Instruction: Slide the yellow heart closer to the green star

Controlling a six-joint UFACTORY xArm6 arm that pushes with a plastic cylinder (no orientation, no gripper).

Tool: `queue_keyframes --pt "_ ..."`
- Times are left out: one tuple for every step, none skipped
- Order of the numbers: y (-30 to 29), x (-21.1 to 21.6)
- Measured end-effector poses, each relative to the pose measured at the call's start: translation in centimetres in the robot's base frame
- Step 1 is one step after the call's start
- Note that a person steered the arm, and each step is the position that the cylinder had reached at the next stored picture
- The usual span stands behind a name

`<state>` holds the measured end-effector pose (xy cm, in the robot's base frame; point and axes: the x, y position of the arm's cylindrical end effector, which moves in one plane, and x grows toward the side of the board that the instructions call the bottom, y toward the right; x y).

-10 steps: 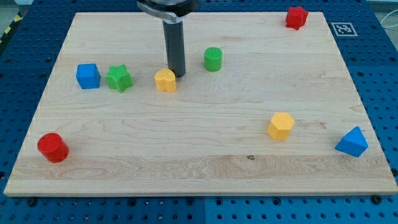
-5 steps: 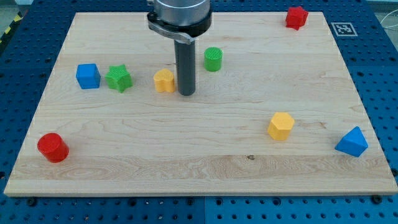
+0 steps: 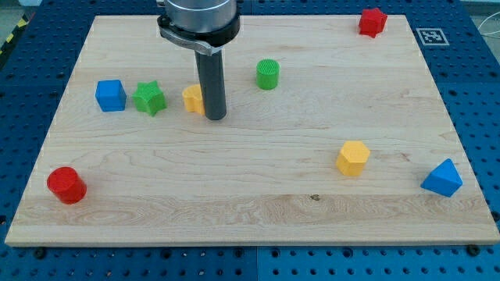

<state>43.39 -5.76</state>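
Observation:
The yellow heart (image 3: 192,99) lies left of the board's middle, partly hidden behind my rod. My tip (image 3: 215,118) rests on the board against the heart's right side. The green star (image 3: 148,98) lies a short way to the left of the heart, with a small gap between them. A blue cube (image 3: 110,95) stands just left of the star.
A green cylinder (image 3: 267,74) stands right of my rod. A red block (image 3: 373,21) sits at the top right. A yellow hexagon block (image 3: 352,158) and a blue triangular block (image 3: 442,178) lie at the lower right. A red cylinder (image 3: 66,185) stands at the lower left.
My tip went from above the heart round to its right side, then moved left. The yellow heart slid left towards the green star.

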Motion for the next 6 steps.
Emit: queue_keyframes --pt "-0.2 0.0" --pt "-0.6 0.1" --pt "-0.8 0.2" --pt "-0.9 0.4" --pt "-1.2 0.6" --pt "-1.4 0.7"
